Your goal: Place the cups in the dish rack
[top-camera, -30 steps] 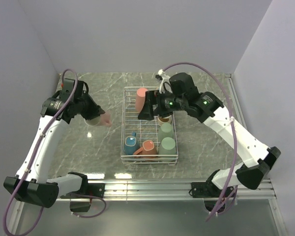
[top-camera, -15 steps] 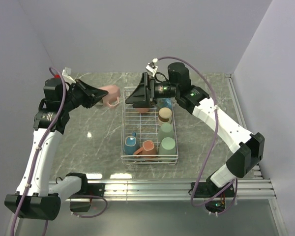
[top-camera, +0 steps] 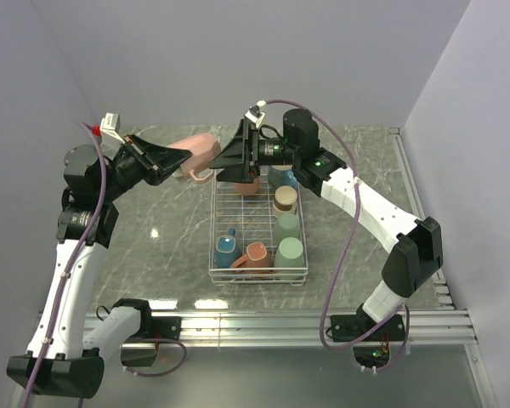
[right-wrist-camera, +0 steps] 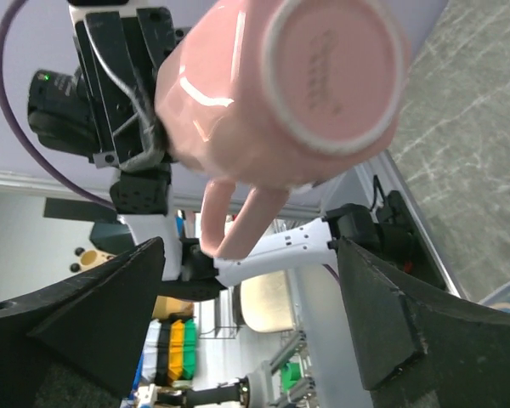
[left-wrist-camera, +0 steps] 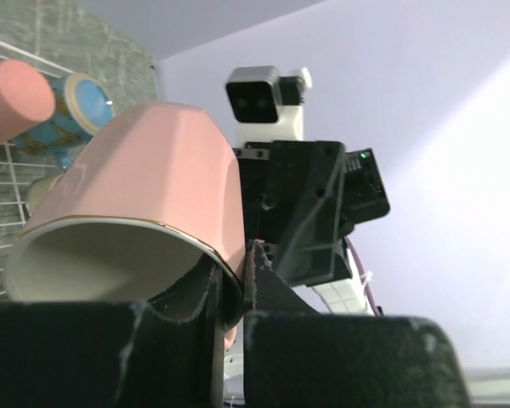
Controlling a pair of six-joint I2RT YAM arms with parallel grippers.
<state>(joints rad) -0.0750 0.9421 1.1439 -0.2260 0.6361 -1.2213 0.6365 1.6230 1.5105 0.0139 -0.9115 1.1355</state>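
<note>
Pink glazed faceted mug (left-wrist-camera: 144,183), gilt-rimmed

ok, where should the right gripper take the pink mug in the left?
Probably the body of the pink mug, near the base, straight on from the base end. The left gripper has the rim, the base faces the open right gripper, and the handle points off the closing line, so closing should meet bare wall.

Mug (top-camera: 197,150) in L hand (top-camera: 180,161), left of rack (top-camera: 214,223) far end, R hand (top-camera: 231,161) opposite

Pink mug (top-camera: 200,147) — white rack (top-camera: 257,279) (grey-marbled table (top-camera: 157,255))
</note>
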